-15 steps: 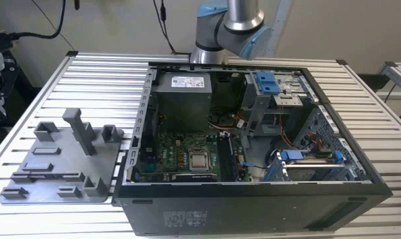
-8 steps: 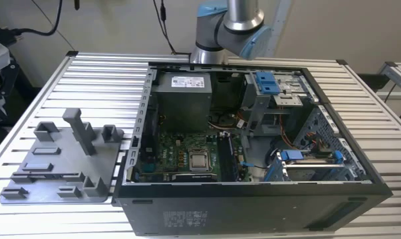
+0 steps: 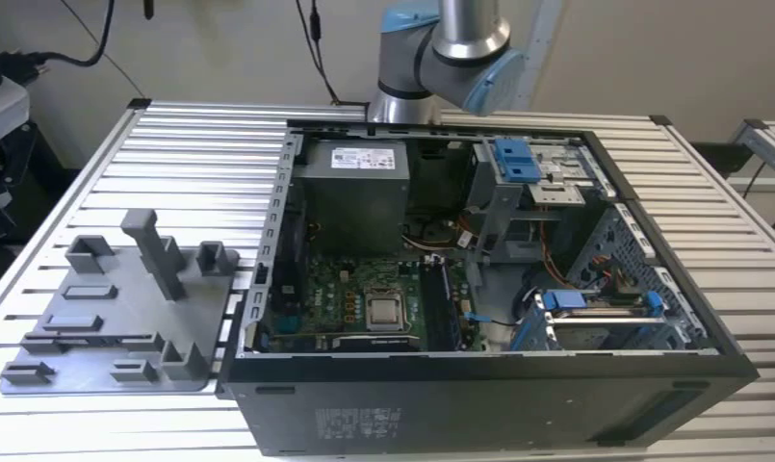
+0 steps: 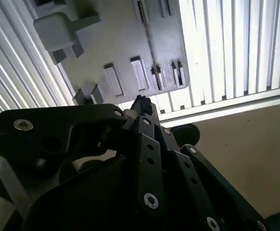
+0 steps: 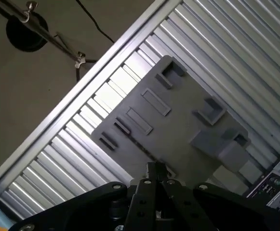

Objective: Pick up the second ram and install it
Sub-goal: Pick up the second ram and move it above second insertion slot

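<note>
The robot is at the picking-up step. Its gripper (image 5: 154, 167) hangs above the grey tray (image 5: 178, 125) on the table (image 3: 182, 144) and does not touch it. The jaws are pinched close together and hold nothing. A thin dark strip standing in a long slot of the tray looks like the memory stick (image 4: 146, 30), but that is hard to be sure of. The open computer (image 3: 490, 404) sits just beside the tray. To grab the stick, the jaws would have to open and line up with its thin edge.

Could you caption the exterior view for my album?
Open black computer case beside a grey plastic fixture tray on a slatted metal table.
</note>
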Controlling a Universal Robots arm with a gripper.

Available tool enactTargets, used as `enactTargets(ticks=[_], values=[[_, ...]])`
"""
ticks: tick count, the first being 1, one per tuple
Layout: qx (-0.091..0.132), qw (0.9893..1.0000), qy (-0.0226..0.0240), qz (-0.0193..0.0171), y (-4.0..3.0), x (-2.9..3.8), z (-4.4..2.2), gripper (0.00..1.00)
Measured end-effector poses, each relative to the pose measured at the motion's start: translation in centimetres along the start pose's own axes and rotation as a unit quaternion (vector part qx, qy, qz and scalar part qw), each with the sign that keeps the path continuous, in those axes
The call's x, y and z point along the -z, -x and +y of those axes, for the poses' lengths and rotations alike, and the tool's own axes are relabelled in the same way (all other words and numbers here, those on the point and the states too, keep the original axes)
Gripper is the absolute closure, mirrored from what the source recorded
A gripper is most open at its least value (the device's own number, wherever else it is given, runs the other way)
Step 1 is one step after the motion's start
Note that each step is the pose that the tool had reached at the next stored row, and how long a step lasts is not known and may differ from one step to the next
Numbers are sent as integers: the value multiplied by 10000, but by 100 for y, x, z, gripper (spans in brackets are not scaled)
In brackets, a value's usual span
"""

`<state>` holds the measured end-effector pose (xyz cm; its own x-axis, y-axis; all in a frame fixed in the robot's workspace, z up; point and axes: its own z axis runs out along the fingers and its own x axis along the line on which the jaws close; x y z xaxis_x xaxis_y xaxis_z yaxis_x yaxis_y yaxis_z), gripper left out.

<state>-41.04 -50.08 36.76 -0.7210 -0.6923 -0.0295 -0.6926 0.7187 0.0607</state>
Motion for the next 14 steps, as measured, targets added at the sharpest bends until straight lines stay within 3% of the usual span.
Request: enactTargets(ticks=[5,14], values=[[437,9990,9,26,0,-10,-2,89],[858,9963,20,52,12,-17,-23,89]])
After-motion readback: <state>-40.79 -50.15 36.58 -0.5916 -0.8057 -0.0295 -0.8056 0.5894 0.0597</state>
